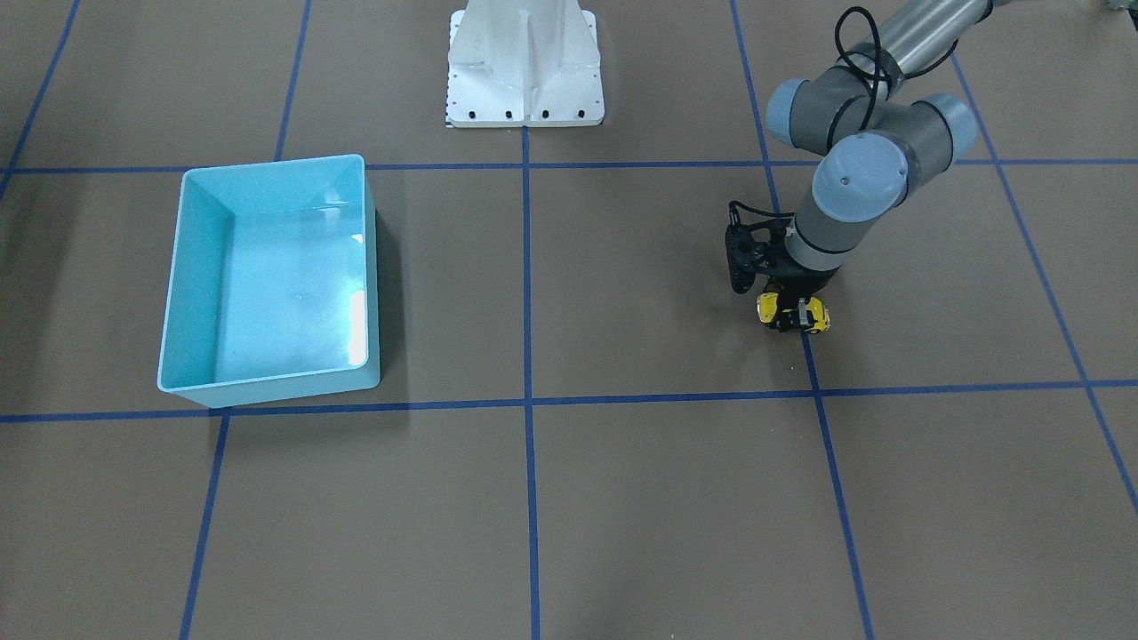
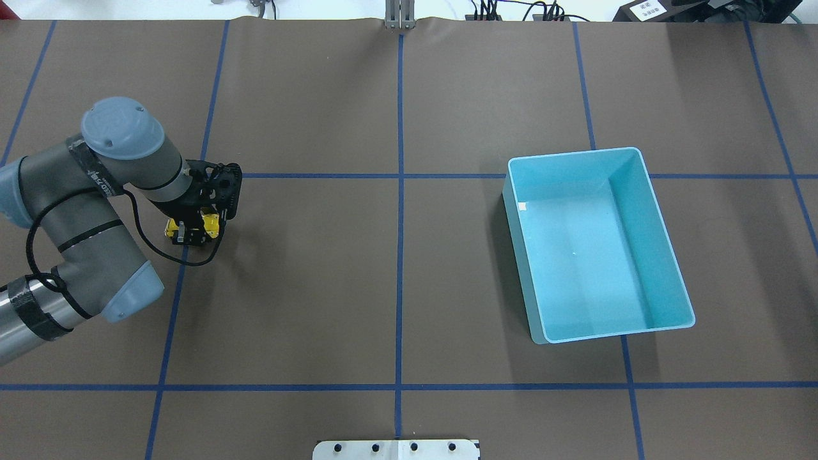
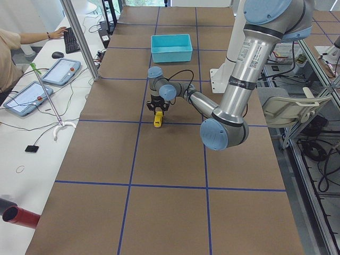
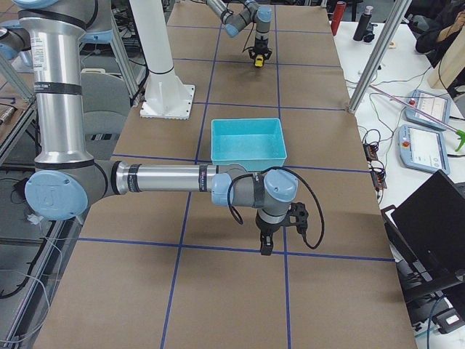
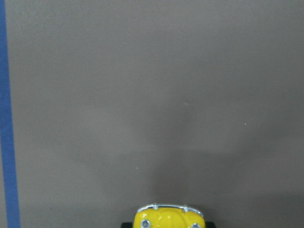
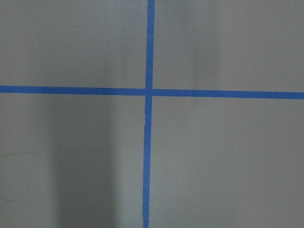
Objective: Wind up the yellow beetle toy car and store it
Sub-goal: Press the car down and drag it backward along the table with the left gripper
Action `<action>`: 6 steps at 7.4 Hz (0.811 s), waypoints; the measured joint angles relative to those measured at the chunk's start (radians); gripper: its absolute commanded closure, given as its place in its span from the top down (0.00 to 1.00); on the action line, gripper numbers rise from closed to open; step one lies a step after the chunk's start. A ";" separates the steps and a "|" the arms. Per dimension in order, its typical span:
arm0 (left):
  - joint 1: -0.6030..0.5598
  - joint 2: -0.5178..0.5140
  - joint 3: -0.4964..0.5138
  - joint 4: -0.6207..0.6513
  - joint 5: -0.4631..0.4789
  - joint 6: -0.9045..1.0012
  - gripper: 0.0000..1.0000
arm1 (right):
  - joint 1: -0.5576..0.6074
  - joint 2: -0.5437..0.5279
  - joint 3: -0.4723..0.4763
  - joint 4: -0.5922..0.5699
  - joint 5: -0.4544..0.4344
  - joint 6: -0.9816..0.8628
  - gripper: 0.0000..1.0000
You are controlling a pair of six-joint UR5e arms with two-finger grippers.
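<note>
The yellow beetle toy car [image 1: 775, 308] sits low at the brown table surface, on the robot's left side. My left gripper [image 1: 792, 316] reaches straight down over it with a finger on each side, shut on the car. The overhead view shows the car [image 2: 209, 222] between the black fingers of the left gripper [image 2: 192, 235]. The left wrist view shows only the car's yellow end [image 5: 168, 218] at the bottom edge. My right gripper [image 4: 266, 246] shows only in the exterior right view, hanging over the table near a tape crossing; I cannot tell whether it is open or shut.
The light blue bin [image 2: 572, 153] stands open and empty on the robot's right side, also seen in the front view [image 1: 271, 164]. Blue tape lines [image 1: 526, 404] grid the brown table. The white robot base [image 1: 524, 62] stands at the table's edge.
</note>
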 measured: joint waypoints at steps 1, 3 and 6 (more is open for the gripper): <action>-0.004 0.015 0.002 -0.020 -0.001 0.000 0.10 | 0.000 0.000 0.000 0.000 0.000 0.000 1.00; -0.012 0.051 0.002 -0.064 -0.005 0.001 0.10 | -0.001 0.000 0.001 0.000 0.000 0.001 1.00; -0.023 0.115 -0.005 -0.141 -0.015 0.004 0.10 | 0.000 0.000 0.001 0.000 0.003 0.001 1.00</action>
